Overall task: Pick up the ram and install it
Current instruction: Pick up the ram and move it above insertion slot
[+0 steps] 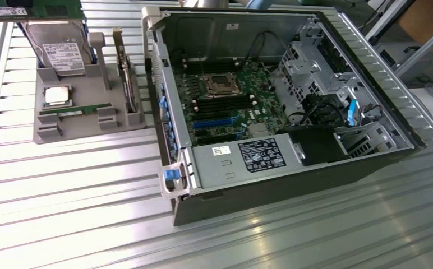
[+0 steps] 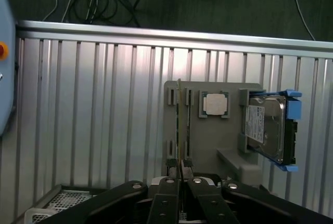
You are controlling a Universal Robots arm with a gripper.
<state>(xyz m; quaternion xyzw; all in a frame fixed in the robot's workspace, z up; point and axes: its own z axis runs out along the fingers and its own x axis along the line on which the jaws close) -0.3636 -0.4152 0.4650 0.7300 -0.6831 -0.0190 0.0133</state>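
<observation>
Ribbed table (image 2: 104, 104) below. Your pincer (image 2: 179, 169) closed on ram, above holder; another ram (image 2: 179, 115) on edge in holder (image 2: 208, 146). Descend shut, you likely jab it; drift, you clip processor (image 2: 215, 104) beside.

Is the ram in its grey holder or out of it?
Out: the ram is held in the gripper above the grey holder; another stands on edge in a slot, beside the processor chip.

A ribbed metal table (image 1: 89, 190) carries a grey holder (image 1: 52, 133) and, to the exterior view's right of it, an open computer case (image 1: 291, 193). A hard drive (image 1: 59, 47) in a blue frame leans in the holder, near a square silver processor (image 1: 57, 96) lying flat. The case holds a green motherboard (image 1: 224, 120) and a labelled power supply (image 1: 247, 159). Dark cables (image 2: 93, 0) lie beyond the table
</observation>
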